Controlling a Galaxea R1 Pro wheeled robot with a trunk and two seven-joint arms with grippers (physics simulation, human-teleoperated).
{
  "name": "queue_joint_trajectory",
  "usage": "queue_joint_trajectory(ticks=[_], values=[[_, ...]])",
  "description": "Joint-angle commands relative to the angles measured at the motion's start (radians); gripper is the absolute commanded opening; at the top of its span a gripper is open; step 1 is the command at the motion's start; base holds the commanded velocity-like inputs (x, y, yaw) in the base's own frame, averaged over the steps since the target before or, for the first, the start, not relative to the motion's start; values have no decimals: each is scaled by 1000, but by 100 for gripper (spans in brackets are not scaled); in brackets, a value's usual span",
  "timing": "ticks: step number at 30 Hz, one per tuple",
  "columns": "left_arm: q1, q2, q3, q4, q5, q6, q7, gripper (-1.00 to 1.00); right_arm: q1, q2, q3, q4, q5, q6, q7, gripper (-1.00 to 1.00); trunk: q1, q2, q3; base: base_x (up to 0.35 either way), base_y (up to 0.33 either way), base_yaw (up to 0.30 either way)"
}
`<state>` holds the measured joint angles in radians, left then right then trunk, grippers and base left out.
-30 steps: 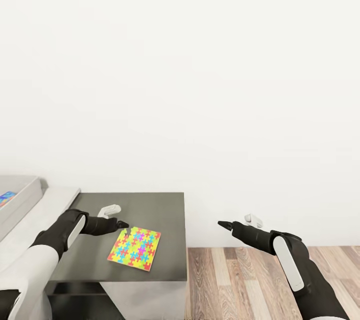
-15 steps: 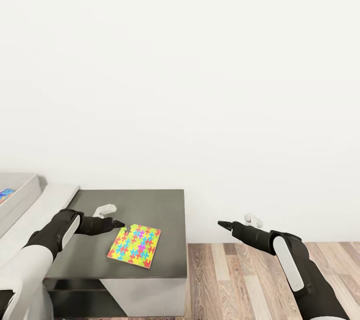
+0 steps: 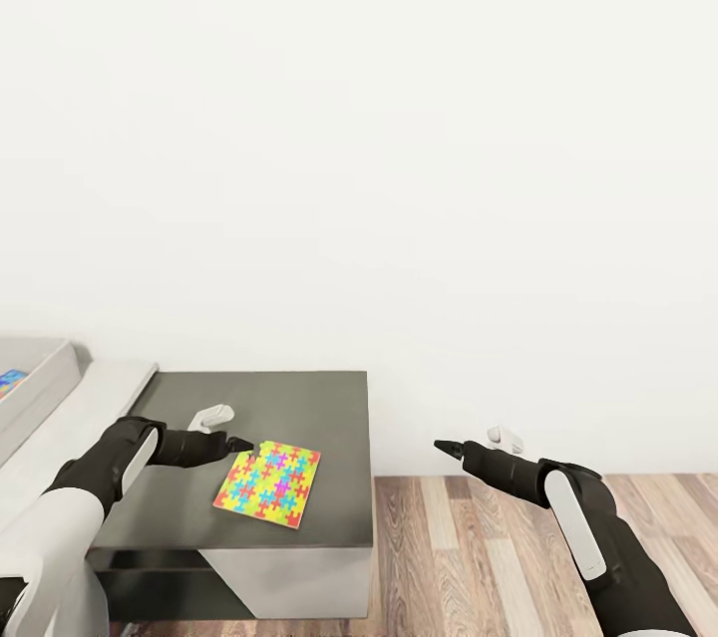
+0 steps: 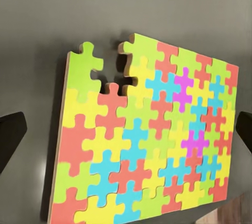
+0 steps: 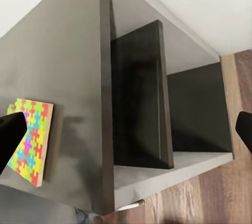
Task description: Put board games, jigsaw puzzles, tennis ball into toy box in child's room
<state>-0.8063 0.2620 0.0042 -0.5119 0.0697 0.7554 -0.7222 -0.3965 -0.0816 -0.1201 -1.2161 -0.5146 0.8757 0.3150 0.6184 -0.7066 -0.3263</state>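
Looking down from the head over both arms toward a plain white wall. Lying flat on the dark grey side unit (image 3: 299,398), near its front edge: one jigsaw puzzle (image 3: 267,483), a thin rectangle of yellow, pink, blue, green and red-orange interlocking pieces, turned slightly askew. Missing one piece at the edge, as seen in the left wrist view, where the jigsaw puzzle (image 4: 147,140) is showing a notch on one long side.

Reaching in from the left: the left gripper (image 3: 224,430), hovering at the puzzle's far-left corner, one white finger and one dark finger spread wide apart, gripping nothing. Showing in the left wrist view as dark fingertips (image 4: 10,140) at both side edges, with the puzzle lying between them.

Hanging out over the wood-plank floor (image 3: 469,547), well apart from the unit: the right gripper (image 3: 477,442), fingers also spread wide and empty. Looking back from that wrist at the unit's open shelves and upright divider, with the puzzle (image 5: 30,137) resting on top.

Sitting at the far left edge: the glossy pale table (image 3: 75,408) adjoining the unit, carrying the light grey toy box (image 3: 40,383) with a bit of bright blue print inside.
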Motion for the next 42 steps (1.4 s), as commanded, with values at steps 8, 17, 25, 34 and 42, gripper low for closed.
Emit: queue_joint_trajectory(ticks=[8,17,25,34,42], values=[[-1,0,0,0,7,9,-3,100,-1,0,-1,0,5,4,7,100,0,-1,-15,0,0,0],[-1,0,0,0,7,9,-3,100,-1,0,-1,-1,4,3,8,100,0,-1,-29,0,0,0],[-1,0,0,0,7,7,-3,100,-1,0,0,-1,4,3,8,100,0,-1,-43,0,0,0],[-1,0,0,0,8,7,-3,100,0,0,0,-1,4,3,8,100,0,-1,-57,0,0,0],[-1,0,0,0,8,6,-3,100,-1,0,0,-1,4,3,8,100,0,-1,-71,0,0,0]])
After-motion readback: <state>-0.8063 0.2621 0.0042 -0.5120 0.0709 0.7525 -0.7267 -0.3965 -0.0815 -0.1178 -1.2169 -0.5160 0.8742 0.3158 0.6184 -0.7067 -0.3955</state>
